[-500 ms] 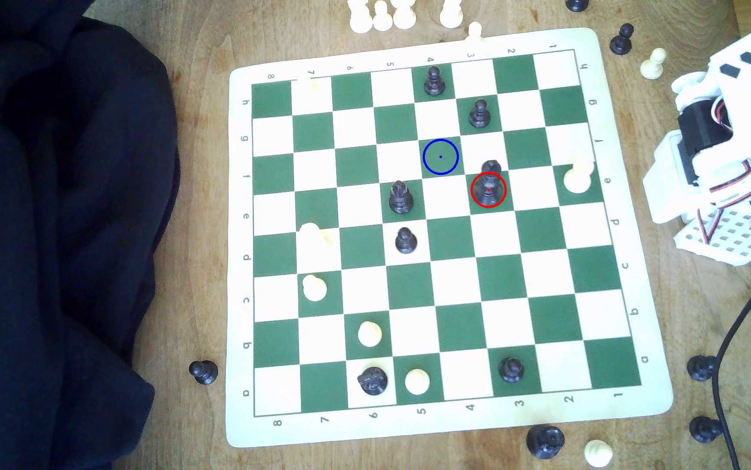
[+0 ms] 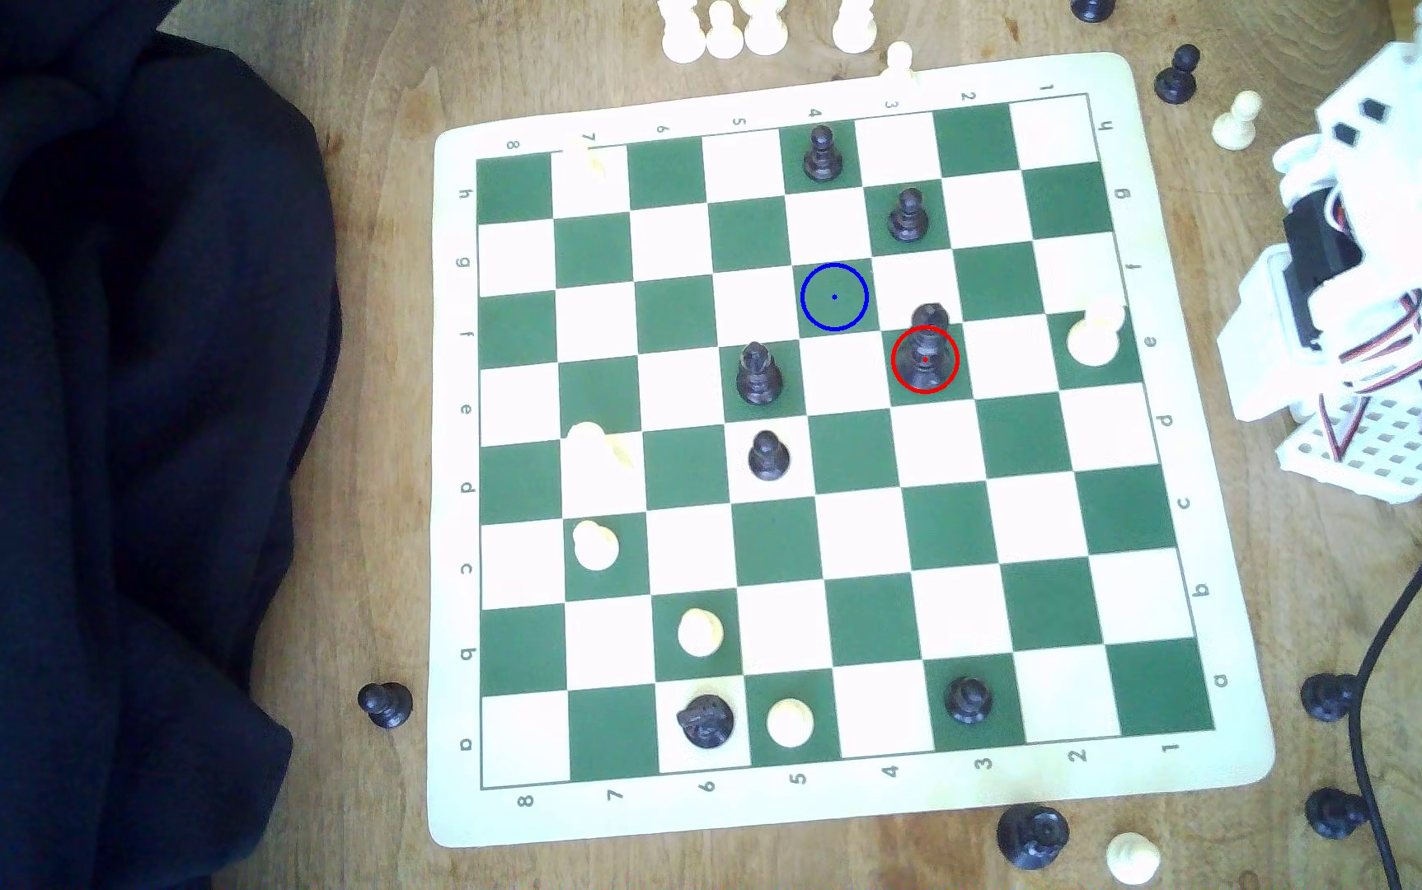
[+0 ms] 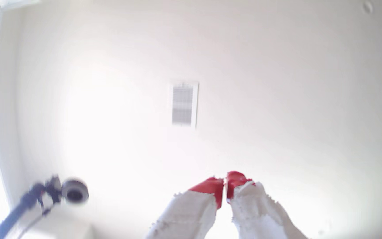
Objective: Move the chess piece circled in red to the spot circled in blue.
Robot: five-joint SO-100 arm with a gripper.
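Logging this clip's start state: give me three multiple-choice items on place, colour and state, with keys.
1. In the exterior view, where does the blue-ringed square lie from the tall black crown-topped piece?
A. diagonally upper left
B. directly below
C. far right

2. What colour is the blue-ringed square?
A. white
B. green
C. brown

3. What state is the red-tipped white gripper in?
A. shut, empty
B. clamped on a pawn
C. wide open

Key:
1 A, the rings mark diagonal neighbours.
2 B, green shows inside the ring.
3 A, the wrist view shows the red tips together with nothing between them.
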